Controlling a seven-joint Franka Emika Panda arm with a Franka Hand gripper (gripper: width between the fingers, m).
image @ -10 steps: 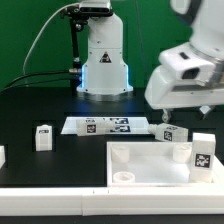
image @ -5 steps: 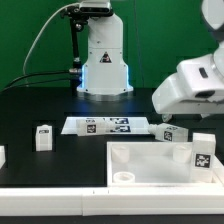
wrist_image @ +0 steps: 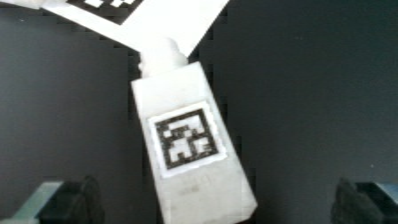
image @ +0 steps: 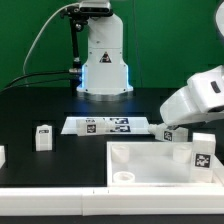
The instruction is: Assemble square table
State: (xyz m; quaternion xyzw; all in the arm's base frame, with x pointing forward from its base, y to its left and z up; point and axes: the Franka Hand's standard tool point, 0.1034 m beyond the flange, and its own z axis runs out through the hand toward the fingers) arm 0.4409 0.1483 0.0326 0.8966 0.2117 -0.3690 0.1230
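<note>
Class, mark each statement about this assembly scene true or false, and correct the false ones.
1. The claw is open. True.
2. The claw grips the tagged leg. False: its fingers stand clear of that leg.
3. A lone leg stands at the exterior view's left of the marker board. True.
4. The top lies on the marker board. False: it lies on the black table.

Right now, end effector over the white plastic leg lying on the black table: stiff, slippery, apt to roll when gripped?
The chunky white plastic leg is probably stiff: it looks thick and straight-edged. Its flat tagged face suggests it won't roll. The smooth plastic may slip or pivot if the open end effector closes off-centre.
</note>
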